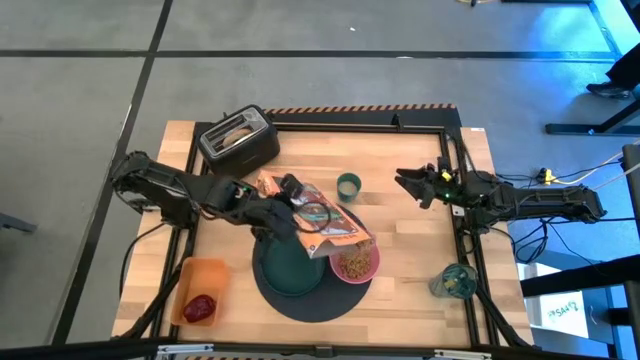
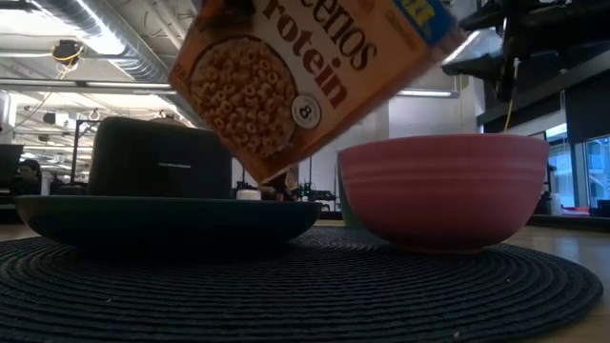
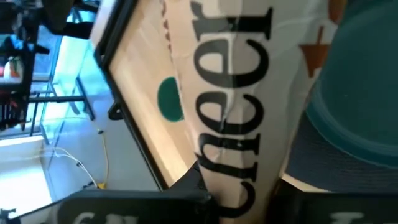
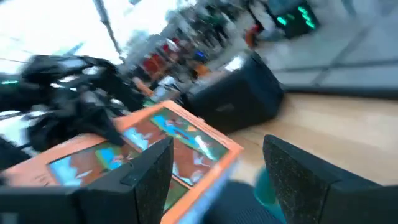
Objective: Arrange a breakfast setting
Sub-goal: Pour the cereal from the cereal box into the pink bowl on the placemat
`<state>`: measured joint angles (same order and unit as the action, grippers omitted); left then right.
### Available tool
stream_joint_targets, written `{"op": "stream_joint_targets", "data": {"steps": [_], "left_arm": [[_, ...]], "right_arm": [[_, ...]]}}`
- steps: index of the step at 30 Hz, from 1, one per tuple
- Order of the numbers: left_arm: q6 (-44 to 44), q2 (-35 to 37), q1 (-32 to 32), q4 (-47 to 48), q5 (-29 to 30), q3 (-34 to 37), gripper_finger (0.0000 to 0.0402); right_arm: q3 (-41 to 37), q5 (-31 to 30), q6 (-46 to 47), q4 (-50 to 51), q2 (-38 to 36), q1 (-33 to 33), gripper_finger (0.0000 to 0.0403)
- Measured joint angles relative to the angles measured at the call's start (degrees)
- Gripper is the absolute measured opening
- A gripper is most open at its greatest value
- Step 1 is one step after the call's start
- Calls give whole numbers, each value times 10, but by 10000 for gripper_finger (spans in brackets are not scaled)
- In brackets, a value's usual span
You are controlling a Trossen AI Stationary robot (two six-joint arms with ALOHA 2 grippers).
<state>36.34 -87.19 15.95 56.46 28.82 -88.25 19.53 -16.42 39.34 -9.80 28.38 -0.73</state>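
From above: left gripper (image 1: 285, 205) clenched on a cereal box (image 1: 318, 222), tipped mouth-down over the pink bowl (image 1: 355, 264), cereal already inside. Bowl sat on the right edge of the dark mat (image 1: 300, 290), touching the teal plate (image 1: 292, 270) at the mat's middle, near the bench's front edge. Small green cup (image 1: 348, 185) stood mid-bench, beyond the bowl. Toaster (image 1: 238, 140) in the far left corner, a bagel half (image 1: 237, 132) down in the slot. Orange tray (image 1: 195, 290) at the front left corner, dark red fruit (image 1: 200, 307) in it. Right gripper (image 1: 410, 186) hung released, well apart from the box, toward the right edge. At bench height: box slanted above plate (image 2: 167, 219) and bowl (image 2: 443, 191), both on the mat (image 2: 305, 291). From the left wrist: box (image 3: 242, 93) filled the middle, cup (image 3: 168, 99) beyond. From the right wrist: fingers (image 4: 149, 177) spread, box (image 4: 155, 146) and toaster (image 4: 239, 93) ahead.
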Motion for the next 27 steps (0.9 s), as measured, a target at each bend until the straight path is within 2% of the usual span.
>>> {"op": "stream_joint_targets", "data": {"steps": [5,8,12,18,27], "left_arm": [[-38,39,-11,-8,0,0,7],[-60,65,-20,-19,-1,0,7],[-83,96,-33,-43,-17,0,7],[-104,141,-52,-90,-55,0,7],[-109,177,-107,-210,-141,0,7]], "right_arm": [[0,73,-102,-181,0,0,237],[1,69,-156,-259,0,0,237],[1,65,-203,-309,0,0,237],[43,81,-241,-285,4,0,237],[176,120,-358,-196,97,0,240]]}}
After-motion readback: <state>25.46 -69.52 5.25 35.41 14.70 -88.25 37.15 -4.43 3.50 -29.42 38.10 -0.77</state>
